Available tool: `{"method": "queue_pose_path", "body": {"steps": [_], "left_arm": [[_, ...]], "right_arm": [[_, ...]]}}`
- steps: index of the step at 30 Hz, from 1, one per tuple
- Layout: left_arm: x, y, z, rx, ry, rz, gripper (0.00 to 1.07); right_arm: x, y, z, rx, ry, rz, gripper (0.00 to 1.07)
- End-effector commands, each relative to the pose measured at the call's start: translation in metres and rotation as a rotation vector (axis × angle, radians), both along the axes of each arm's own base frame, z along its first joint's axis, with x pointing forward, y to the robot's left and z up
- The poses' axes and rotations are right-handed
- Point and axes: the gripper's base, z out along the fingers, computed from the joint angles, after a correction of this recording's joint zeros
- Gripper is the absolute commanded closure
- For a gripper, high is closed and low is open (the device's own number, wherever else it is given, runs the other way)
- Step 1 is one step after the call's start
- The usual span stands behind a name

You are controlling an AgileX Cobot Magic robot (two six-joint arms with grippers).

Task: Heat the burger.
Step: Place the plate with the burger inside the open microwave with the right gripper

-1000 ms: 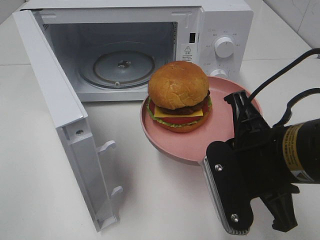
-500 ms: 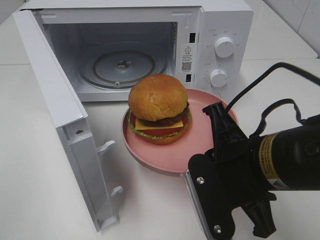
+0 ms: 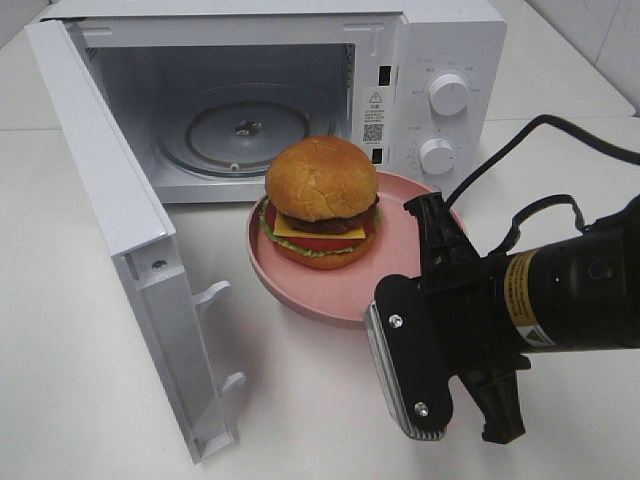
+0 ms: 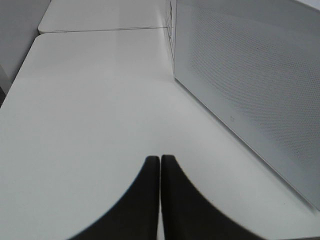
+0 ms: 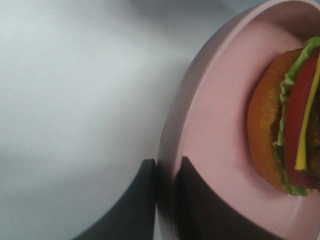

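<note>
The burger [image 3: 321,198], with golden-brown bun, cheese, patty, tomato and lettuce, sits on a round pink plate [image 3: 320,290] held above the table in front of the open white microwave [image 3: 440,60]. My right gripper [image 3: 430,262] is shut on the plate's right rim. In the right wrist view its fingers [image 5: 192,200] pinch the plate rim [image 5: 172,130], and the burger [image 5: 287,125] shows beside them. The microwave's glass turntable [image 3: 235,132] is bare. My left gripper [image 4: 160,165] is shut and empty over the white table beside the microwave's open door; it does not show in the exterior high view.
The microwave door [image 3: 130,240] stands swung open to the left, reaching toward the table's front. Two control knobs [image 3: 448,93] are on the microwave's right panel. The right arm's black cable [image 3: 540,140] arcs above the table at right.
The right gripper carried the plate and burger left toward the microwave opening, then lifted and shifted it slightly back. The left gripper has no earlier frame.
</note>
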Motion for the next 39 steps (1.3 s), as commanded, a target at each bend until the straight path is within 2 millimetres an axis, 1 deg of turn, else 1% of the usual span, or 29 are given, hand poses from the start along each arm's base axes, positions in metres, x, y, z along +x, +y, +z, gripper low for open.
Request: {"method": "queue_pose_path", "body": {"steps": [1,7,8,10,11,12,14,17,19,20,21,23,25,33,35,36,38,39], "left_arm": [[-0.003,0.0,0.0,-0.004,-0.028,-0.002,1.06],[-0.003,0.0,0.0,-0.004,-0.028,-0.002,1.06],[-0.003,0.0,0.0,-0.004,-0.028,-0.002,1.06],[-0.003,0.0,0.0,-0.004,-0.028,-0.002,1.06],[-0.003,0.0,0.0,-0.004,-0.028,-0.002,1.06],[-0.003,0.0,0.0,-0.004,-0.028,-0.002,1.06],[-0.003,0.0,0.0,-0.004,-0.028,-0.002,1.06],[-0.003,0.0,0.0,-0.004,-0.028,-0.002,1.06],[-0.003,0.0,0.0,-0.004,-0.028,-0.002,1.06],[-0.003,0.0,0.0,-0.004,-0.028,-0.002,1.06],[-0.003,0.0,0.0,-0.004,-0.028,-0.002,1.06],[-0.003,0.0,0.0,-0.004,-0.028,-0.002,1.06],[-0.003,0.0,0.0,-0.004,-0.028,-0.002,1.06],[-0.003,0.0,0.0,-0.004,-0.028,-0.002,1.06],[-0.003,0.0,0.0,-0.004,-0.028,-0.002,1.06],[-0.003,0.0,0.0,-0.004,-0.028,-0.002,1.06],[-0.003,0.0,0.0,-0.004,-0.028,-0.002,1.06],[-0.003,0.0,0.0,-0.004,-0.028,-0.002,1.06]], "right_arm": [[0.008,0.012,0.016,0.056,-0.091,0.098,1.07],[0.018,0.023,0.016,0.041,-0.106,0.123,1.07],[0.023,0.028,0.017,0.048,-0.111,0.124,1.07],[0.026,0.031,0.018,0.051,-0.113,0.125,1.07],[0.03,0.036,0.016,0.051,-0.113,0.131,1.07],[0.03,0.036,0.016,0.051,-0.113,0.131,1.07],[0.037,0.046,0.015,0.072,-0.136,0.178,1.07],[0.04,0.048,0.015,0.085,-0.142,0.187,1.07],[0.05,0.05,0.013,0.106,-0.145,0.174,1.07],[0.05,0.05,0.013,0.106,-0.145,0.174,1.07],[0.055,0.05,0.013,0.104,-0.15,0.169,1.07],[0.056,0.051,0.013,0.098,-0.157,0.179,1.07],[0.061,0.056,0.014,0.084,-0.192,0.224,1.07],[0.071,0.066,0.01,0.082,-0.194,0.227,1.07],[0.079,0.074,0.007,0.081,-0.194,0.226,1.07],[0.079,0.074,0.007,0.081,-0.194,0.226,1.07],[0.087,0.076,0.005,0.082,-0.194,0.216,1.07],[0.087,0.076,0.005,0.082,-0.194,0.216,1.07]]}}
